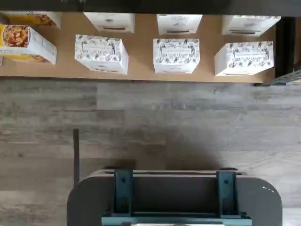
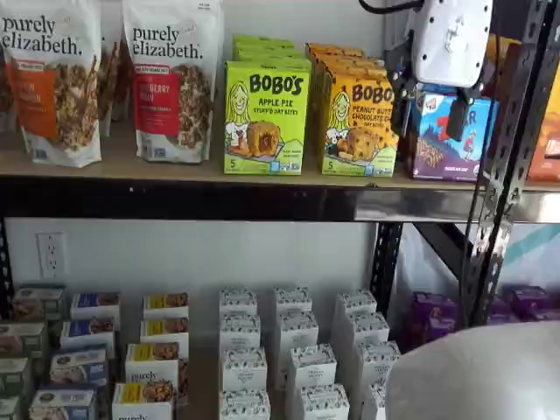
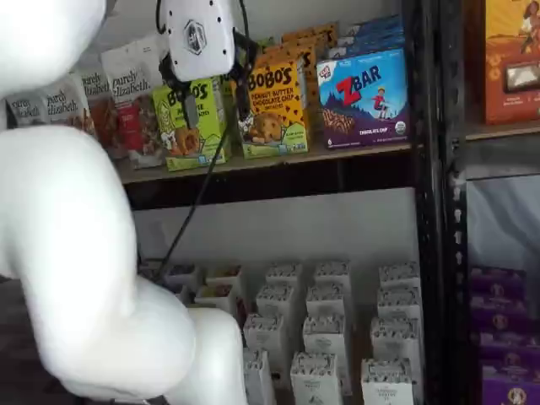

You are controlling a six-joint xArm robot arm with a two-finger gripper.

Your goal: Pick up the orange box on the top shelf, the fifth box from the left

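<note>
The orange box (image 2: 359, 124) is stood upright at the top shelf (image 2: 262, 199) edge, label outward for frontal reach; the end effector (image 3: 215, 110) is hung open, empty.

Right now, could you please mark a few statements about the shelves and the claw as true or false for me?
1. The orange box stands upright on the top shelf. True.
2. A lime-green Apple Pie box stands beside it. True.
3. The claw is shut on the orange box. False: it hangs in front of the shelf with no box in its fingers, and they are open.
4. The ZBar box lies on the lower level. False: it stands on the top shelf.
5. The lower level holds small white boxes. True.
</note>
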